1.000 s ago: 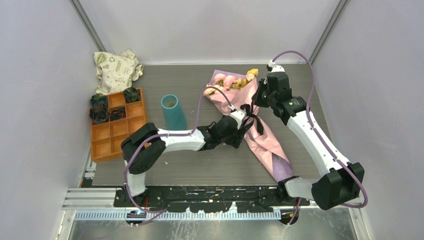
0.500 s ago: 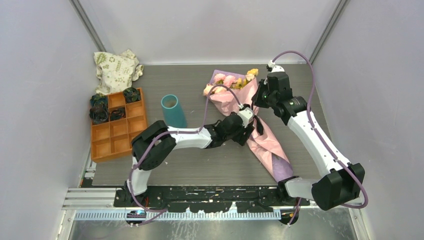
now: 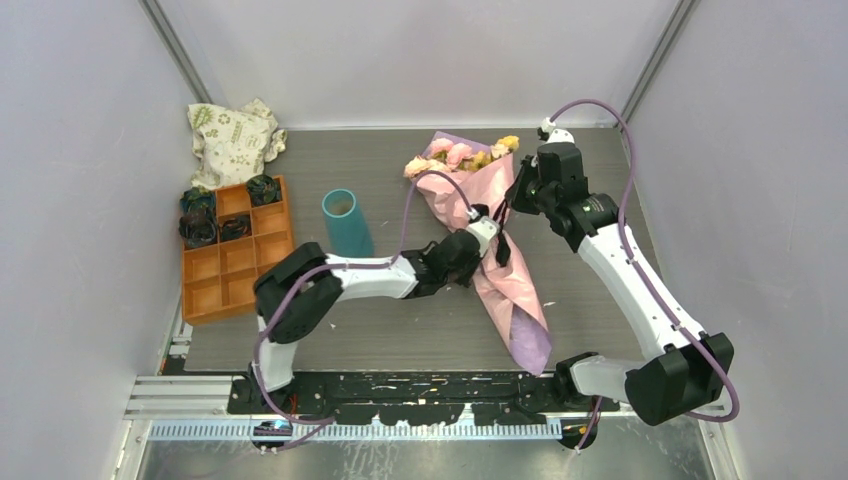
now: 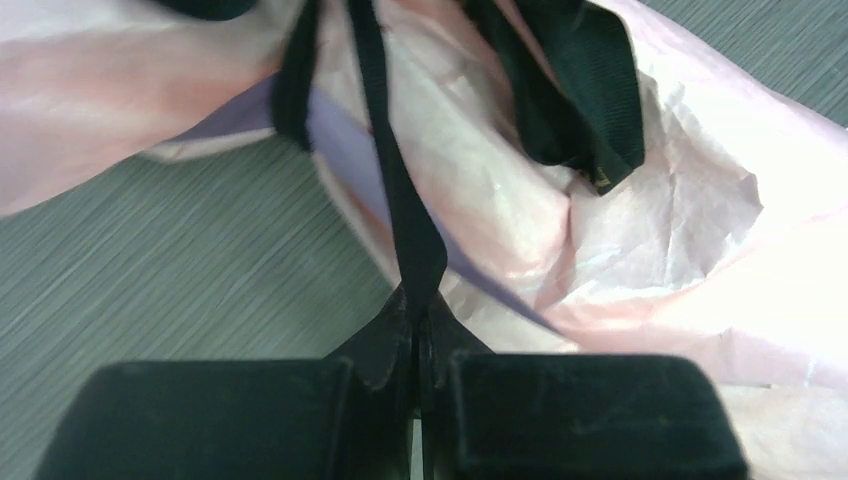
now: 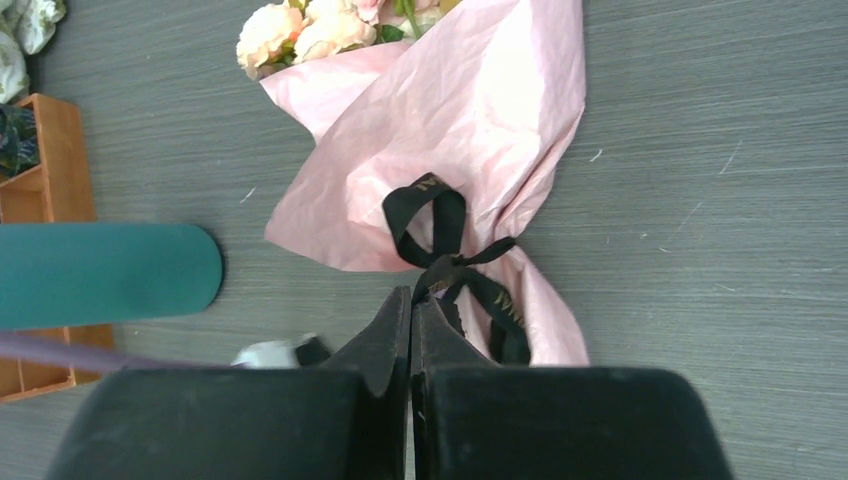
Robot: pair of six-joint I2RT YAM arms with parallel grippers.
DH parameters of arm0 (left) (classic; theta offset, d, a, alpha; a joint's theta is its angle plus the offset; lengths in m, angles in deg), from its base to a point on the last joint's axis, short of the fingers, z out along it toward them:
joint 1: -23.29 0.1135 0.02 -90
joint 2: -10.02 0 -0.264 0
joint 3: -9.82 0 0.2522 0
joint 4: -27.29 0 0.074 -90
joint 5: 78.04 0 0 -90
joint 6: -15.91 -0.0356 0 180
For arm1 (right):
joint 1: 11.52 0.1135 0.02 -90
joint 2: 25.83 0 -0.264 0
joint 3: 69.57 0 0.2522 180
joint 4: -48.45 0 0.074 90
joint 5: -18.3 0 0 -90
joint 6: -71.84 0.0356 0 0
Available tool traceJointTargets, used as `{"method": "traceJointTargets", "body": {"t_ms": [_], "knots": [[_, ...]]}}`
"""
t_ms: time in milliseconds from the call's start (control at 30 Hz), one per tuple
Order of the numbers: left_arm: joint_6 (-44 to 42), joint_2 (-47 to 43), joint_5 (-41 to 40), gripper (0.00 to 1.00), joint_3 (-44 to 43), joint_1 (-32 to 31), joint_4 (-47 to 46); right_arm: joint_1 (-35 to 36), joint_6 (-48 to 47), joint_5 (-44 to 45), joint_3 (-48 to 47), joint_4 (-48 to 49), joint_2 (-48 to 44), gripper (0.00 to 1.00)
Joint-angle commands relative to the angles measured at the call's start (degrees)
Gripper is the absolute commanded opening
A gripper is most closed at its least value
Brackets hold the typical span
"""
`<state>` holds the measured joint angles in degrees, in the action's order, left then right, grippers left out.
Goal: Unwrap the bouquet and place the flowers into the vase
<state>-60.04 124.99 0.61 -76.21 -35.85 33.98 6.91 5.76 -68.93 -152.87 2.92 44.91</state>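
Observation:
The bouquet [image 3: 500, 285] lies slanted on the grey table, wrapped in pink paper [image 5: 470, 110] with a lilac tail near the front edge. The flowers [image 3: 455, 157], pink, cream and yellow, poke out at the far end [image 5: 300, 30]. A black ribbon [image 5: 440, 215] is tied round the middle. My left gripper [image 4: 415, 310] is shut on a taut strand of the ribbon [image 4: 400, 200], at the bouquet's left side [image 3: 492, 238]. My right gripper [image 5: 412, 300] is shut well above the knot with ribbon running into its tips, just beyond the wrap's right edge [image 3: 512, 203]. The teal vase [image 3: 345, 222] stands upright to the left.
An orange tray [image 3: 235, 250] with square compartments and dark bundles sits at the left, a cream printed cloth bag [image 3: 232, 140] behind it. The left arm stretches across the table's middle just in front of the vase. White walls close in both sides.
My left gripper has shut on the ribbon strand and drawn back to the left. The bouquet has swung, its lilac tail sliding left. The right gripper stays shut and has hardly moved.

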Motion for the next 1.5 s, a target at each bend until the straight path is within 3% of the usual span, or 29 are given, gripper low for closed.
{"method": "traceJointTargets", "body": {"t_ms": [0,333,833,1233,1467], "knots": [[2.7,-12.8,-7.8,0.02,4.4,0.4,4.5,0.2,1.0,4.3,-1.5,2.8,-1.5,0.01],[7.1,-22.5,-15.9,0.01,12.0,1.0,13.1,-3.0,3.5,16.9,-4.3,-1.2,0.9,0.01],[18.1,-39.0,-30.4,0.0,21.6,1.7,30.9,-15.7,7.1,28.8,-10.1,-10.5,2.6,0.01],[26.5,-48.8,-32.6,0.0,21.6,1.9,44.8,-23.7,7.9,33.5,-11.2,-12.7,3.1,0.01],[36.7,-58.4,-38.0,0.0,18.4,1.7,59.9,-25.2,8.4,33.7,-10.9,-13.0,4.4,0.01]]}}
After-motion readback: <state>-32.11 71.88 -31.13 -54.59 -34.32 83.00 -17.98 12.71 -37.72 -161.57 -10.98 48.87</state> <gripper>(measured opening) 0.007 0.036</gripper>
